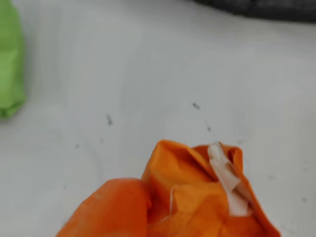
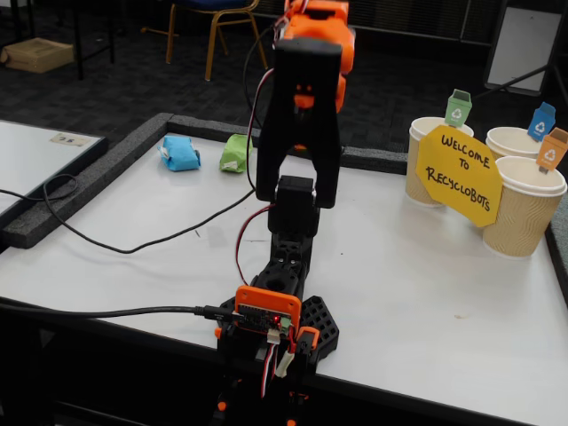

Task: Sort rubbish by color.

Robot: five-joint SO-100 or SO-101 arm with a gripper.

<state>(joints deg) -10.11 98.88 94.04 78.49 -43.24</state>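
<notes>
An orange wad (image 1: 207, 197) with a strip of white tape fills the bottom of the wrist view, very close to the camera. A smooth orange lobe (image 1: 111, 210) lies against its left side; whether that is a finger or paper I cannot tell. The green wad (image 1: 10, 64) lies at the left edge on the white table. In the fixed view the green wad (image 2: 236, 153) and the light blue wad (image 2: 180, 153) lie near the far table edge. The black and orange arm (image 2: 297, 115) reaches toward them and hides its own gripper and the orange wad.
Three paper cups (image 2: 524, 209) with coloured tags stand at the right in the fixed view, behind a yellow sign (image 2: 459, 174). A black raised border (image 2: 80, 191) runs along the table's far and left edges. A black cable (image 2: 133, 244) trails across the left part.
</notes>
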